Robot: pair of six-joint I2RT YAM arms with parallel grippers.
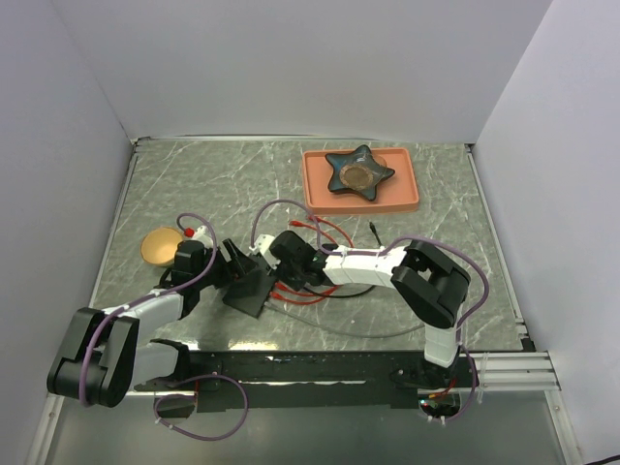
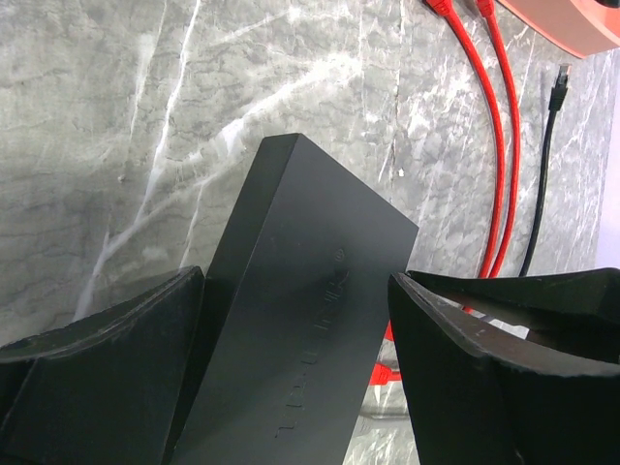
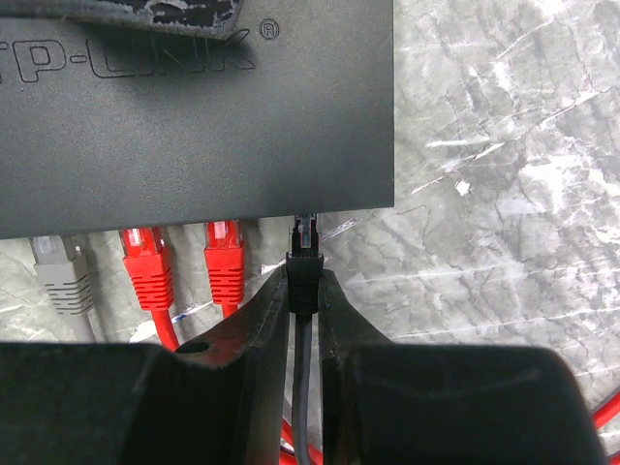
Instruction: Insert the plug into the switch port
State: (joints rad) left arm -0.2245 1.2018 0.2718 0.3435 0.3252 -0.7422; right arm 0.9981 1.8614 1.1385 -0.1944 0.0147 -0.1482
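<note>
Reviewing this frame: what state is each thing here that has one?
switch: clamped between the fingers of the left gripper
black plug: pinched in the right gripper, tip at a port, not fully in
red plugs: both seated in ports
grey plug: seated in a port
spare black plug: lying loose, unplugged

We see a grey marble table (image 1: 194,184). At its far side lies a salmon tray (image 1: 402,196), and in it a dark star-shaped dish (image 1: 359,174). Near the left edge stands an orange bowl (image 1: 160,247). Two red cables (image 2: 502,174) run side by side over the marble. Two red plugs (image 3: 145,257) and a grey plug (image 3: 60,271) stand in a row.
</note>
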